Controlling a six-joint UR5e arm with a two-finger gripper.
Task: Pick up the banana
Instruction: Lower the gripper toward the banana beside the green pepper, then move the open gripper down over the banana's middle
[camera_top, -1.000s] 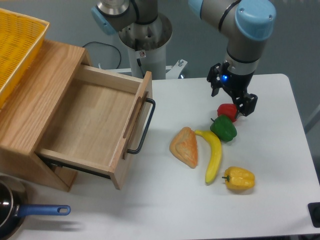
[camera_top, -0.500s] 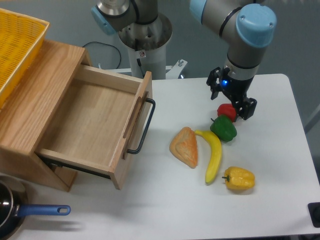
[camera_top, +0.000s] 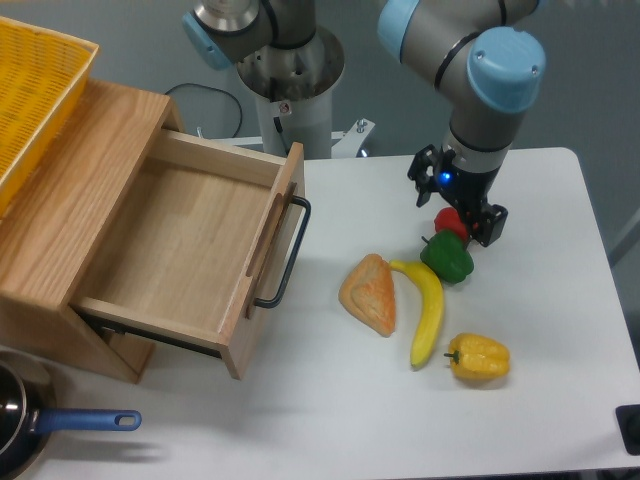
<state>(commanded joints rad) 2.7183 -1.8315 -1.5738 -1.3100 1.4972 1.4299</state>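
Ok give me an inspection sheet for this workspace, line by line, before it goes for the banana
Surface: white table, no spills seen.
Job's things: banana lies flat, untouched, its top end by the green pepper, the bread piece close on its left.
Clutter: red pepper behind the green one; yellow pepper near the banana's lower end; open, empty wooden drawer; yellow basket on the cabinet; pan with blue handle at the lower left.
Grippers: gripper open, above the red pepper, holding nothing.
Cables: black cable behind the cabinet.
Surroundings: robot base behind the table.
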